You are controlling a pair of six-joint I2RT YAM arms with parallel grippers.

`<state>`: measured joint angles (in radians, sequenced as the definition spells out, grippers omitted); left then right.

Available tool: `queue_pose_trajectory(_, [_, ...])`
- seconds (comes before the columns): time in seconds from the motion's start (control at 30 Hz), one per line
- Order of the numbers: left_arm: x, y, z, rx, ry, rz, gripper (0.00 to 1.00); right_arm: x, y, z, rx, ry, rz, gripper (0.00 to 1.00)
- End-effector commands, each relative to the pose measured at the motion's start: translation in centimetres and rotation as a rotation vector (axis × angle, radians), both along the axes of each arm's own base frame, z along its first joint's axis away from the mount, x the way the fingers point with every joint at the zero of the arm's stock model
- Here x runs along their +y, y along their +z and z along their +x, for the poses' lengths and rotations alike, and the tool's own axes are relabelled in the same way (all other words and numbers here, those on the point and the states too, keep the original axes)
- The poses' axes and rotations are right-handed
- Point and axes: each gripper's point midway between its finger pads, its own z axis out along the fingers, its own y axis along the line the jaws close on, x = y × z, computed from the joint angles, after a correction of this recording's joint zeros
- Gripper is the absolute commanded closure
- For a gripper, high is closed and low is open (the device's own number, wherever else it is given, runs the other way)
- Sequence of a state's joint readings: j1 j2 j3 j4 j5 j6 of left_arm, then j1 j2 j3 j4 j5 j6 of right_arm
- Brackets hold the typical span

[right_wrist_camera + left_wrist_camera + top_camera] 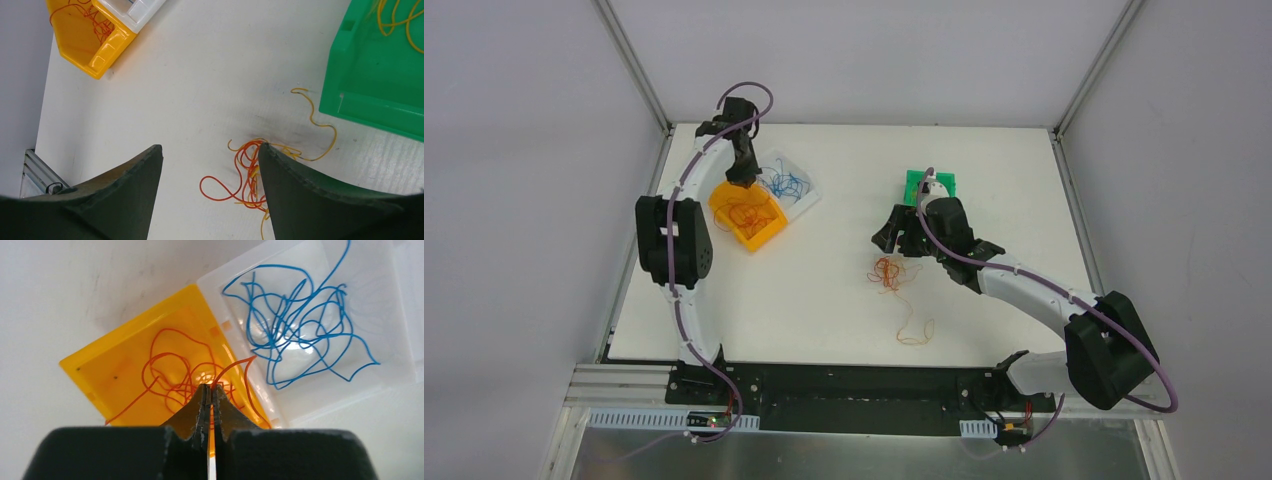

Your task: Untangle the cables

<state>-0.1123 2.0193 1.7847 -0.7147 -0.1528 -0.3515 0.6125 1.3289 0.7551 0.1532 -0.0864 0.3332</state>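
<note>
Left pincer (210,390) is seen with its jaws pressed together, poised over the yellow bin (115,375) at the far left of the tabletop (200,75). One strand of the orange cables (175,370) runs right up to the closed tips; whether it is pinched between them cannot be told. These orange cables are lying looped inside the yellow bin. Just to the right of it, touching its side, a white tray (390,355) is set, and the blue cables (300,325) are gathered in it as a loose curly heap.

Right pincer (210,152) is held with its jaws spread wide and nothing between them, above the middle of the tabletop. A tangle (247,172) of orange and yellow strands is left on the bare surface below it, partly hidden by the right finger. From this tangle a single yellow strand (320,125) is trailed toward the green bin (370,75), which is placed at the far side, right of centre. Yellow cables (400,20) are seen inside that bin. In the top view, a thin looped strand (916,330) is stretched from the tangle toward the near edge
</note>
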Motion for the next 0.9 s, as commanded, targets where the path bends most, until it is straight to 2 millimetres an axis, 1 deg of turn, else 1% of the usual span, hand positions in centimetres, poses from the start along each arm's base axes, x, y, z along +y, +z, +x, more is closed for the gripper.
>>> queue_pose_trajectory(0.0, [2.5, 4.0, -1.6, -0.091, 0.108, 0.082, 1.00, 0.5, 1.8, 0.7, -0.041, 0.001, 0.036, 0.27])
queue_pose_trajectory(0.07, [3.2, 3.7, -2.1, -0.094, 0.136, 0.086, 1.00, 0.4, 1.8, 0.8, -0.043, -0.001, 0.036, 0.27])
queue_pose_trajectory(0.13, [3.5, 3.0, -2.6, -0.081, 0.144, 0.088, 1.00, 0.4, 1.8, 0.7, -0.042, 0.000, 0.037, 0.27])
queue_pose_trajectory(0.23, [3.5, 1.3, -3.0, -0.042, 0.148, 0.087, 1.00, 0.5, 1.9, 0.6, -0.041, 0.002, 0.040, 0.27])
queue_pose_trajectory(0.37, [3.1, -1.4, -2.6, 0.013, 0.138, 0.078, 1.00, 0.4, 2.0, 0.6, -0.044, 0.001, 0.043, 0.27])
queue_pose_trajectory(0.47, [2.9, -2.9, -2.2, 0.042, 0.137, 0.074, 1.00, 0.4, 2.1, 0.6, -0.048, 0.000, 0.043, 0.27])
queue_pose_trajectory(0.53, [2.8, -3.4, -1.9, 0.051, 0.133, 0.075, 1.00, 0.3, 2.2, 0.6, -0.051, -0.002, 0.042, 0.27])
queue_pose_trajectory(0.63, [2.5, -3.2, -1.5, 0.048, 0.109, 0.061, 1.00, 0.3, 2.2, 0.6, -0.053, -0.003, 0.041, 0.27])
queue_pose_trajectory(0.7, [1.9, -2.3, -1.5, 0.034, 0.088, 0.033, 0.85, 0.3, 2.2, 0.6, -0.052, -0.002, 0.040, 0.27])
queue_pose_trajectory(0.77, [1.7, -0.5, -1.7, -0.005, 0.084, 0.023, 0.65, 0.3, 2.2, 0.7, -0.051, -0.003, 0.040, 0.27])
queue_pose_trajectory(0.83, [1.5, 1.9, -1.9, -0.058, 0.079, 0.013, 0.49, 0.4, 2.1, 0.7, -0.047, -0.001, 0.041, 0.26])
queue_pose_trajectory(0.87, [1.4, 2.5, -2.0, -0.069, 0.074, 0.009, 0.44, 0.4, 2.0, 0.6, -0.043, 0.001, 0.040, 0.27])
